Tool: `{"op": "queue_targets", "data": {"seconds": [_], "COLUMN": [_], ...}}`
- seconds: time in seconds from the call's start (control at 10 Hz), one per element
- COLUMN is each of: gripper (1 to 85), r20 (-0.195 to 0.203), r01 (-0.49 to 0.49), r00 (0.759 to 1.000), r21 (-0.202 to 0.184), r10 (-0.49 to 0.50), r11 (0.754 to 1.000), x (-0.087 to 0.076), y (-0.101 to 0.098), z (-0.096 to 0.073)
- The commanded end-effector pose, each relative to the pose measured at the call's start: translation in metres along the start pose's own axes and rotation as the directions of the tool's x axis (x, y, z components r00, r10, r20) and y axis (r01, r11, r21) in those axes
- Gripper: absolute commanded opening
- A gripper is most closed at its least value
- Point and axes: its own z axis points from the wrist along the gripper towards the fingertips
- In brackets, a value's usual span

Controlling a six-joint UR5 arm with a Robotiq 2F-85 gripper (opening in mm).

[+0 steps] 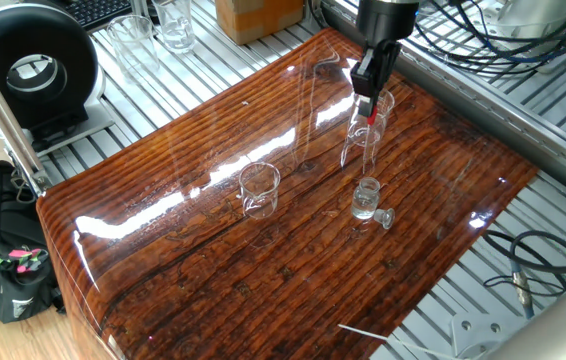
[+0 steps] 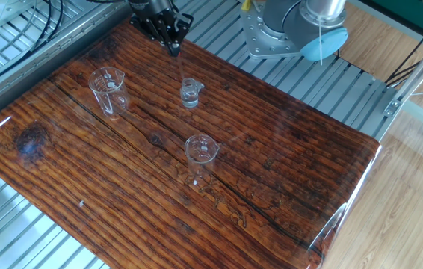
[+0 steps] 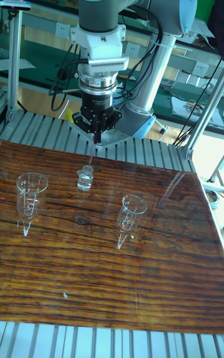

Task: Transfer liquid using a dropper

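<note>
My gripper (image 1: 369, 100) (image 2: 173, 46) (image 3: 95, 139) hangs over the far side of the wooden table and is shut on the dropper's red bulb (image 1: 373, 117). The dropper (image 3: 91, 156) points down at a slight tilt, its thin clear tube reaching toward the mouth of a small open glass bottle (image 3: 85, 179) (image 2: 190, 93) (image 1: 365, 198). I cannot tell whether the tip is inside it. The liquid is too clear to make out with certainty. A glass beaker (image 2: 108, 90) (image 3: 30, 191) stands to one side, and another (image 2: 201, 153) (image 3: 130, 212) sits nearer the table's middle.
The bottle's stopper (image 1: 385, 218) lies on the table beside it. Off the table are a black ring-shaped device (image 1: 28, 65), a black bag (image 1: 3, 265), a cardboard box (image 1: 258, 15), spare glassware (image 1: 173, 25) and cables. The arm's base (image 2: 286, 30) stands behind the table.
</note>
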Motion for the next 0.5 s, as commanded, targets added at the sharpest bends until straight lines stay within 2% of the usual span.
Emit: {"op": "queue_targets", "data": {"seconds": [0.0,0.4], "gripper": [1.7,1.7], "r20": [0.006,0.002], "r01": [0.001,0.004], "r00": [1.000,1.000], "r21": [-0.006,-0.015], "r10": [-0.001,-0.004], "r11": [1.000,1.000], "x": [-0.0026,0.0000], "y": [0.0019,-0.0004], "z": [0.0025,0.0088]}}
